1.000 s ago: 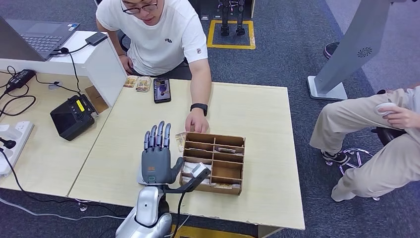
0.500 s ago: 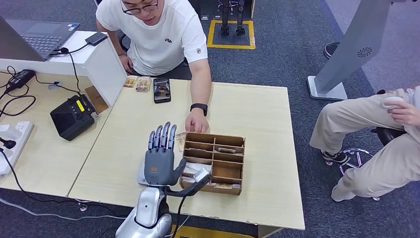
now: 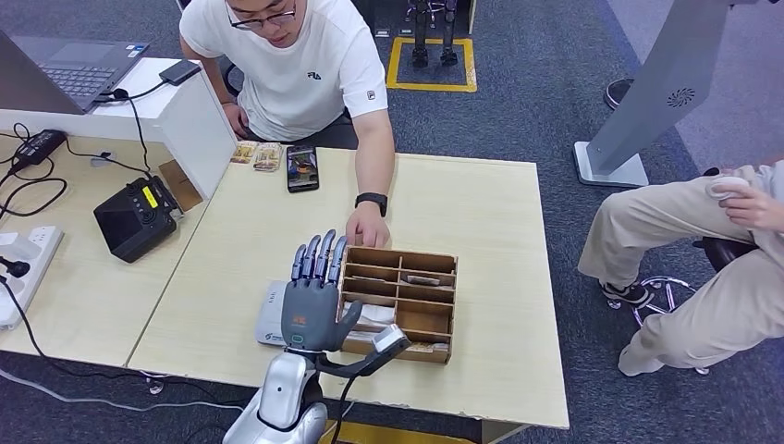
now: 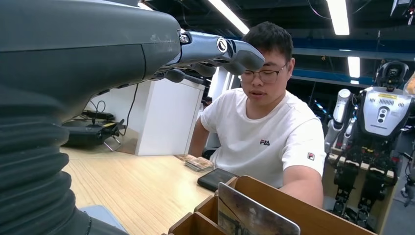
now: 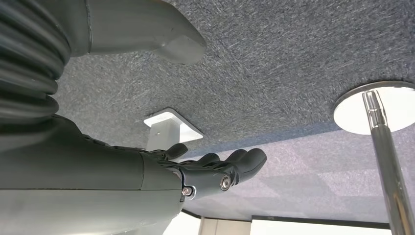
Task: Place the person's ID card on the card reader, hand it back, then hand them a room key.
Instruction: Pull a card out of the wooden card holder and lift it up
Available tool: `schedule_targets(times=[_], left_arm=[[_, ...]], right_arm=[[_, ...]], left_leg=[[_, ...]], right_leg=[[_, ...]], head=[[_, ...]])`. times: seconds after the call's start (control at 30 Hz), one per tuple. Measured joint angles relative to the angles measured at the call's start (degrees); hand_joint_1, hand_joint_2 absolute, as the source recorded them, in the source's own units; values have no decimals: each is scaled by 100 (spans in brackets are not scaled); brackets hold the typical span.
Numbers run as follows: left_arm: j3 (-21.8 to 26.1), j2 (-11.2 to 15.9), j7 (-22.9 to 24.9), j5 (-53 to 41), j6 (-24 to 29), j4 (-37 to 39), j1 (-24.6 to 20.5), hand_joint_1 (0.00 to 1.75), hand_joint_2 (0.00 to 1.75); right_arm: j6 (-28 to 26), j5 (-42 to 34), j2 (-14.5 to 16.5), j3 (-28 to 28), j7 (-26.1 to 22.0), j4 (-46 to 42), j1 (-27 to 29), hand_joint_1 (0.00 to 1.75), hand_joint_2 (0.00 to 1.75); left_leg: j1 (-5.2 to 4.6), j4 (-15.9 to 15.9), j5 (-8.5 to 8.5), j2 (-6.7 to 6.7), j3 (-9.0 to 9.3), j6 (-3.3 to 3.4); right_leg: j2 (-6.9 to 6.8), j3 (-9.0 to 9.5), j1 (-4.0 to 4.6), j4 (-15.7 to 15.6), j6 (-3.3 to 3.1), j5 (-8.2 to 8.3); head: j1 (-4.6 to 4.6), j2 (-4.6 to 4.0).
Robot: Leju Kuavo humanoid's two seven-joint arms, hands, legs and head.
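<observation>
Head view: the robot's left hand point(image 3: 314, 296) hovers tilted up, fingers extended and apart, holding nothing, its fingertips near the far-left corner of the brown wooden compartment box point(image 3: 427, 319). The white flat card reader point(image 3: 271, 324) lies just left of the box, partly under the palm. The person's hand point(image 3: 367, 227) rests at the box's far-left corner, a small pale card-like thing beside it — too small to say whether it is the ID card. A sideways drift would likely knock the fingers into the box wall and shove it towards the person.

Left wrist view: the grey thumb and dark fingers point(image 4: 230, 49) reach out above the box, empty. A printed card point(image 4: 252, 215) stands upright in one compartment; a reach from this height could tip or bend it rather than pinch it.

Right wrist view: the right hand point(image 5: 215, 171) hangs over grey carpet, away from the box, fingers loosely extended, grasping nothing. It looks too far off to help if a card slips.
</observation>
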Motion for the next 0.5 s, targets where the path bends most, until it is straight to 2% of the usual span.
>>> schedule_targets(times=[0.5], left_arm=[[-27, -51, 265, -169, -45, 149, -39, 0, 175]], right_arm=[[1, 97, 0, 0, -45, 14, -3, 0, 175]], left_leg=[[0, 0, 0, 1, 1, 0]], right_leg=[[1, -1, 0, 0, 0, 0]], head=[[-1, 0]])
